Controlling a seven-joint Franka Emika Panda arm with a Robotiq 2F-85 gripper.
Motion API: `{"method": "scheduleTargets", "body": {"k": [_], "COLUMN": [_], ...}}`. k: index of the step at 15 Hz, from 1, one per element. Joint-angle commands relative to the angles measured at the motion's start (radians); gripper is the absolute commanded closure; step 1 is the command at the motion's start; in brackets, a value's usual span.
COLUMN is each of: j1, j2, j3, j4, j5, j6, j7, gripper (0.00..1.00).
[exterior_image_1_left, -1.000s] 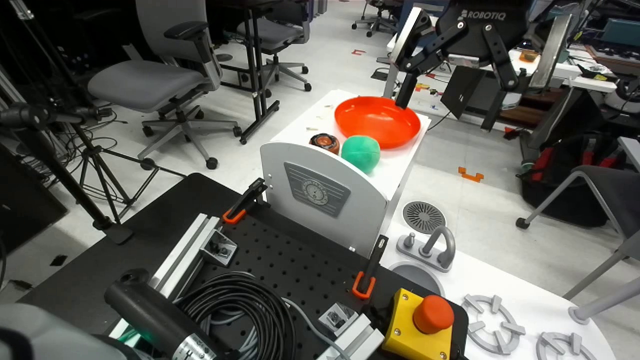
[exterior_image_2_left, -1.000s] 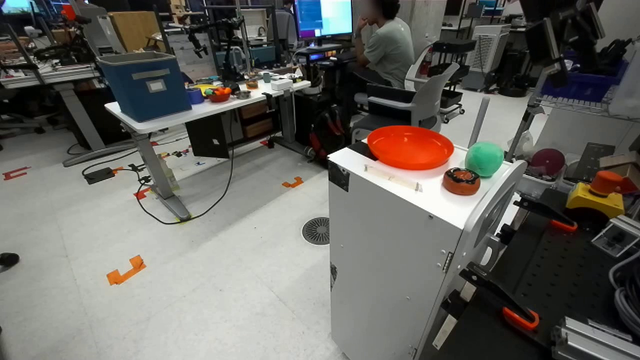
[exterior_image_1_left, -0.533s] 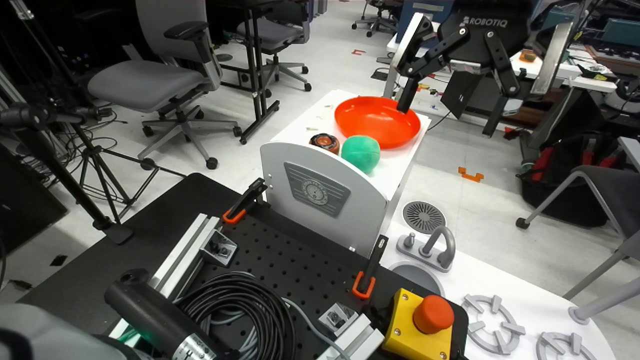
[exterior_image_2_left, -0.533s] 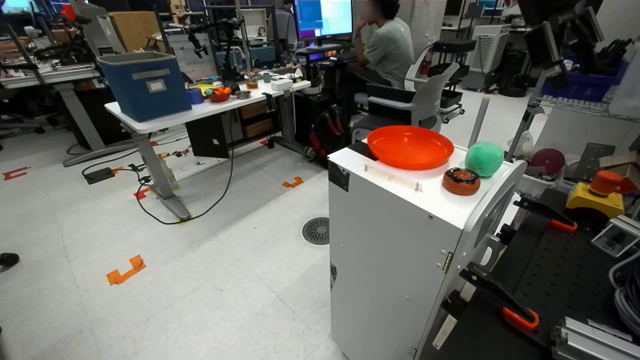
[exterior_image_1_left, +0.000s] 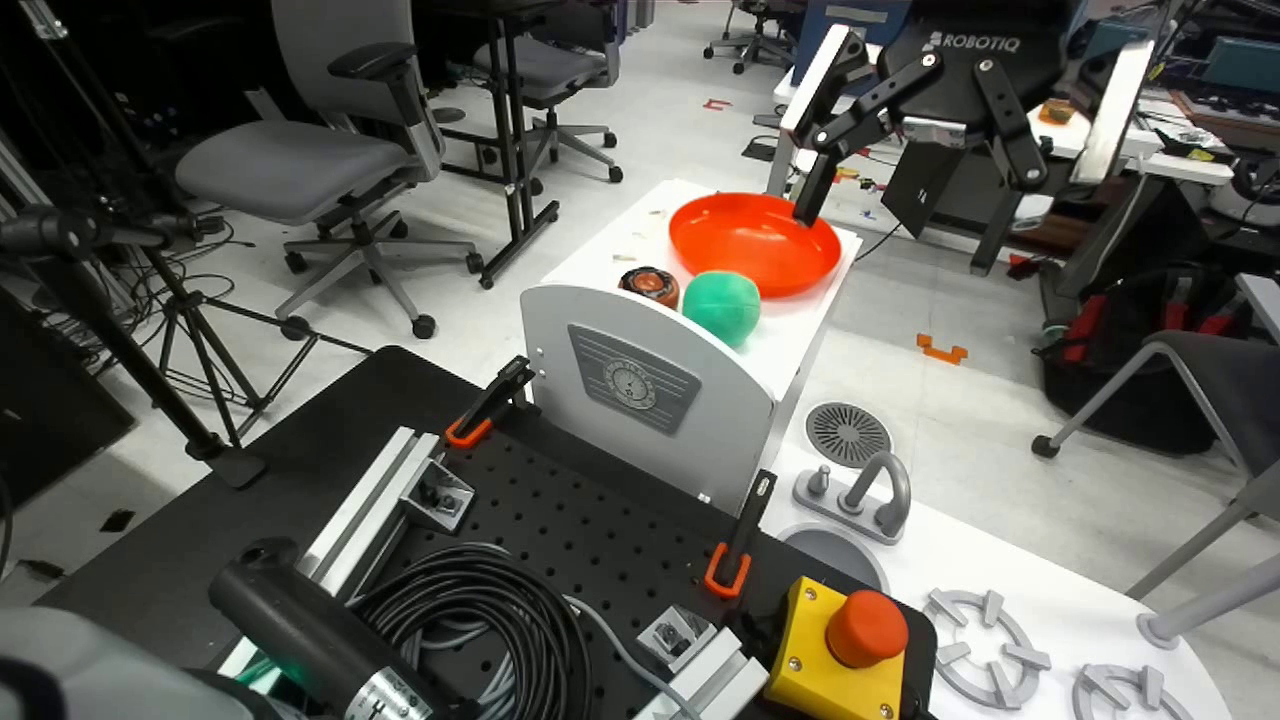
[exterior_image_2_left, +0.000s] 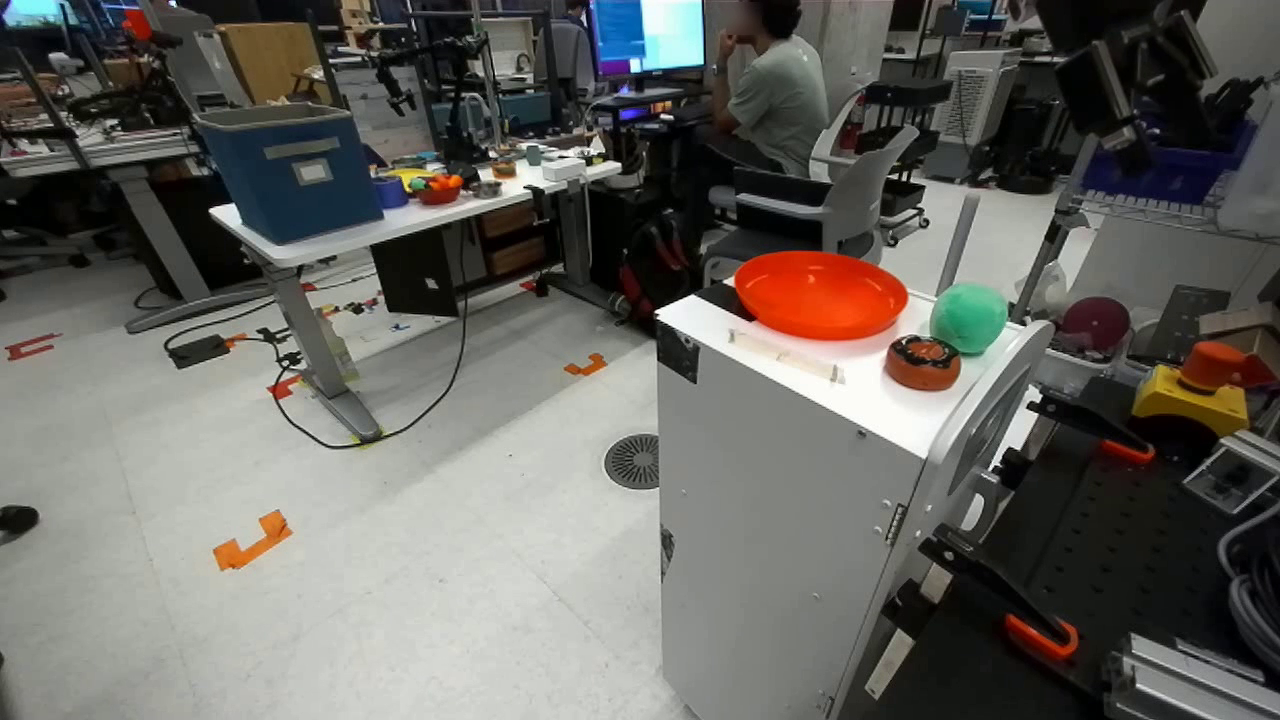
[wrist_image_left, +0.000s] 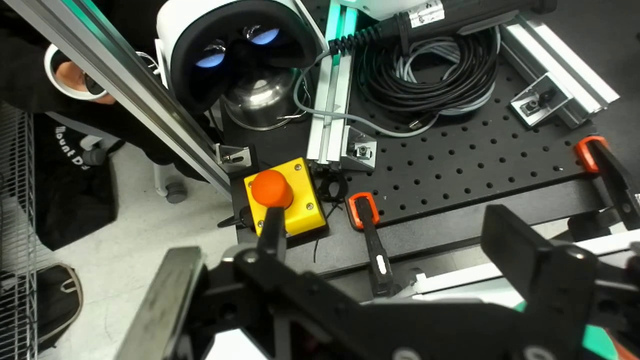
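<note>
Presently, the gripper (exterior_image_1_left: 895, 240) hangs empty, jaws spread, higher than the orange dish (exterior_image_1_left: 745, 242); positioning, apparently. Gripping the green ball (exterior_image_1_left: 722, 308) beside that dish would require descent.

A: What's carrying it all?
B: A white worktop (exterior_image_2_left: 865, 402), the top of a tall cabinet (exterior_image_2_left: 770, 540), with a rounded grey panel (exterior_image_1_left: 650, 390) rising at one end.
A: And on it?
B: A wide orange dish (exterior_image_2_left: 822, 295) towards the opposite end. Nearer the panel, a green ball (exterior_image_2_left: 968, 318), clear of the dish, and just beside the ball a squat brown disc (exterior_image_2_left: 922, 363) marked with black.
A: Anything flatter?
B: A pale tape strip (exterior_image_2_left: 786, 357) between the dish and a long edge.
</note>
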Motion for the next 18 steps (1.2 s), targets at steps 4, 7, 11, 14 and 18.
{"method": "scheduleTargets", "body": {"k": [4,7,11,14,18], "j1": [0.000,0.002,0.006,0.007,0.007], "j2": [-0.008,-0.030,-0.038,-0.047,-0.054], "j3": [-0.005,-0.005,-0.006,-0.007,-0.006], "j4": [0.015,-0.009,-0.021,-0.025,-0.015], "j5": [-0.013,-0.028,-0.084,-0.114,-0.159], "j6": [0.062,0.217,0.389,0.453,0.504], "j7": [0.024,0.046,0.078,0.093,0.082], "gripper": [0.00,0.00,0.00,0.00,0.00]}}
